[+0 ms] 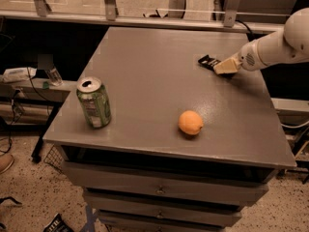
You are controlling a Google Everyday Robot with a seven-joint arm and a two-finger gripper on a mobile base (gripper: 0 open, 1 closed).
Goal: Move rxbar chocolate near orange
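The rxbar chocolate (208,61) is a thin black bar lying flat at the far right of the grey tabletop; only its left end shows. My gripper (224,66) comes in from the right on a white arm and sits low over the bar's right part, covering it. The orange (190,123) rests on the table nearer the front, well apart from the bar and gripper, below and to their left.
A green soda can (93,103) stands upright near the front left corner. The grey table (145,66) tops a drawer cabinet; its right edge is close to the gripper. A metal railing runs behind the table. Cables and clutter lie on the floor to the left.
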